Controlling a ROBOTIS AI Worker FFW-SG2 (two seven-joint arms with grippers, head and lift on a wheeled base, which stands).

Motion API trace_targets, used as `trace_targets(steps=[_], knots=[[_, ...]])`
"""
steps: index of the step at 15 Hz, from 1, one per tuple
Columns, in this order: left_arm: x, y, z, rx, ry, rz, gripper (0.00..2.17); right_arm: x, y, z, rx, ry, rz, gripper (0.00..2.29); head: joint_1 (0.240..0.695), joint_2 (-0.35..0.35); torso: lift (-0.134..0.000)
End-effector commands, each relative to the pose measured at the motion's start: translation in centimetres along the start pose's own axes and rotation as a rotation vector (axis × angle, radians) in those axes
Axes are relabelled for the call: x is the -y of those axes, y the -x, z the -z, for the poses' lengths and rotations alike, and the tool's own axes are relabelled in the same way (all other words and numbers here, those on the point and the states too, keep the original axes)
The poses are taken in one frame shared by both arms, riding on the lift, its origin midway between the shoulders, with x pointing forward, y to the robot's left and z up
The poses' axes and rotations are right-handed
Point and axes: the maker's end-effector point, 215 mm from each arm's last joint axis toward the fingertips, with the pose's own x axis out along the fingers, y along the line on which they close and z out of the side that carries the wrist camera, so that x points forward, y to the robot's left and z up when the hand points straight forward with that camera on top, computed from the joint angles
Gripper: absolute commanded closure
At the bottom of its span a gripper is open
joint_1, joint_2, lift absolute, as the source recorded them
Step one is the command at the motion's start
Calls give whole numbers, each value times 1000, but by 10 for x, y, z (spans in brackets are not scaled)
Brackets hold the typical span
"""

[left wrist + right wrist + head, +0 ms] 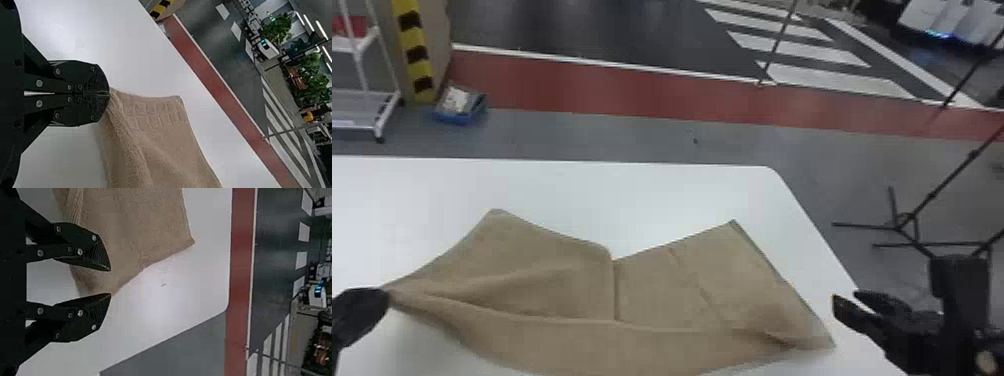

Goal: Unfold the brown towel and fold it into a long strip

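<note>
And here's the left gripper [385, 298], jaws pressed together on the near left corner of the brown towel [557, 295]! The cloth gathers tight at those jaws, then fans out from them toward the right side, with a shadow on the white surface [657, 195] just below that pinched end. Over to the right gripper [844, 299]: jaws partly open, nothing gripped, and the towel's right corner sits near their tips, on the side facing the left jaws. What a span of cloth between the two pairs!

Look at the shape: two peaks point away from both pairs of jaws, one nearer the left pair, one nearer the right, with a notch dipping between them. From that notch a straight line drops back across the towel, meeting a long ridge that starts at the left jaws and sweeps toward the right corner. Close by the left jaws, the left wrist view picks out a patterned band of little blocks in the weave.

Beyond the left jaws, past the far edge of the surface, stand a wheeled rack [366, 107] and a blue box [457, 119]; beyond the right jaws, a black tripod [930, 196] on the grey floor [632, 140].
</note>
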Motion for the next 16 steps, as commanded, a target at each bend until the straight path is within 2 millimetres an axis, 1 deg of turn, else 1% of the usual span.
trace_targets(steps=[1, 2, 3, 5, 6, 9, 11, 13, 14, 15, 16], knots=[[3, -1, 0, -1, 0, 8, 1703, 11, 17, -34, 83, 310, 41, 39, 695, -348, -123], [4, -1, 2, -3, 1, 11, 1703, 12, 23, -36, 77, 444, 49, 39, 695, -350, -123], [5, -2, 2, -5, 1, 13, 1703, 10, 25, -34, 62, 548, 44, 46, 695, -350, -123], [6, -2, 2, -3, 0, 17, 1703, 11, 23, -20, -10, 720, 27, 60, 695, -350, -123], [6, -2, 3, -4, -1, 19, 1703, 11, 19, -9, -57, 780, -1, 70, 695, -350, -123], [7, -3, 8, -14, -2, 22, 1703, 15, 1, 29, -184, 889, -54, 90, 695, -350, -123], [8, -4, 10, -18, -3, 24, 1703, 3, -17, 54, -258, 931, -131, 151, 695, -350, -123], [9, -5, 12, -20, -1, 26, 1703, -2, -31, 77, -332, 957, -180, 218, 695, -350, -123], [9, -6, 13, -22, -2, 26, 1703, -5, -37, 83, -355, 963, -200, 228, 695, -350, -123], [9, -7, 13, -23, 0, 27, 1703, -10, -42, 84, -362, 956, -221, 286, 695, -350, -123], [9, -8, 14, -24, 0, 28, 1703, -11, -45, 83, -363, 940, -226, 289, 695, -350, -123]])
